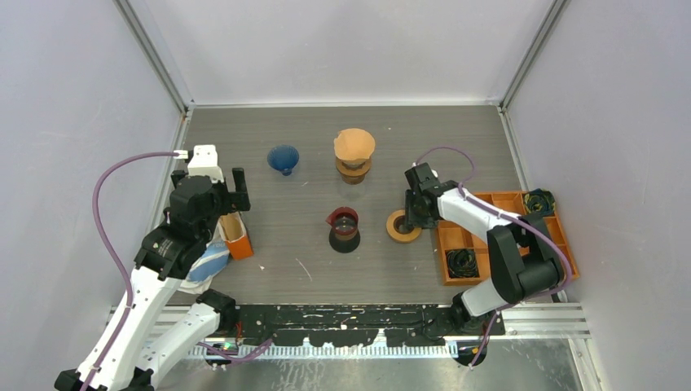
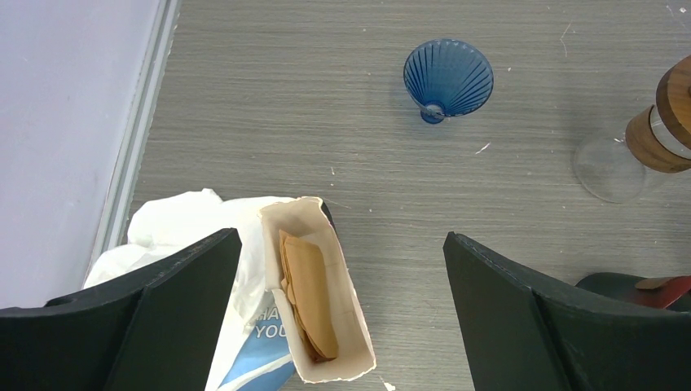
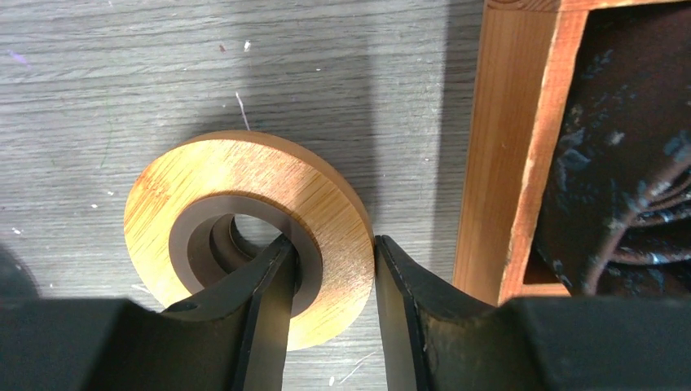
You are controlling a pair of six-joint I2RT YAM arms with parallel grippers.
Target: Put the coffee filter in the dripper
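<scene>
A blue ribbed dripper [image 1: 283, 158] stands on the table at the back left and also shows in the left wrist view [image 2: 448, 77]. An open paper box [image 1: 235, 236] holds a stack of brown coffee filters [image 2: 310, 285]. My left gripper [image 1: 213, 189] is open and empty; in its wrist view [image 2: 342, 309] the box lies between the fingers, close to the left one. My right gripper [image 1: 410, 220] is shut on a wooden ring [image 1: 402, 227], with one finger in the ring's hole and the other outside its rim [image 3: 236, 171].
A white and blue plastic bag [image 2: 179, 224] lies under the box. A glass carafe with a wooden collar [image 1: 354, 167] carries an orange-brown filter [image 1: 354, 144]. A red dripper [image 1: 343, 221] sits on a black base mid-table. An orange compartment tray [image 1: 444, 252] stands right of the ring.
</scene>
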